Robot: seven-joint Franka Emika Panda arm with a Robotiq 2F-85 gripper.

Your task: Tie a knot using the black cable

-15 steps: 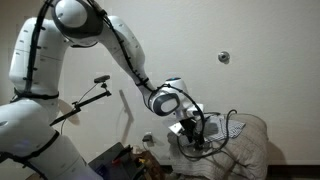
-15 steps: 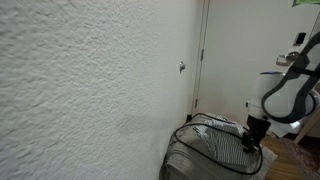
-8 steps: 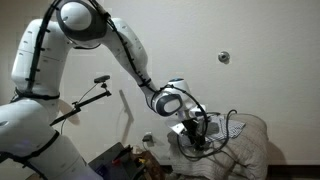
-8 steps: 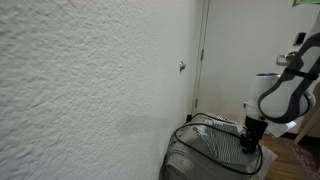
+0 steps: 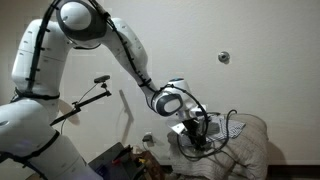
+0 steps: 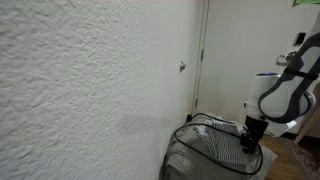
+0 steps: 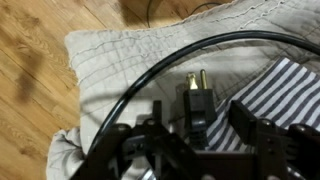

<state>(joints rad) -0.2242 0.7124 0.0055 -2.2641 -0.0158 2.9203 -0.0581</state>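
Black cable (image 7: 150,70) arcs over the cushion (image 7: 105,60), its plug between the pincer (image 7: 200,130) fingers.

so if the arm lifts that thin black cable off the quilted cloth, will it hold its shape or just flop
Probably flop: the thin black cable already lies in a loose arc on the grey quilted cloth. Its black pronged plug end looks stiffer and heavier, so it would likely dangle. The smooth jacket may slip between the end effector fingers.

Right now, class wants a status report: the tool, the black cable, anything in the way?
Tool low over the grey quilted cloth, fingers apart. Black cable arcs across the cloth, its plug between the fingers; grip unclear. No knot visible. Striped fabric beside the plug.
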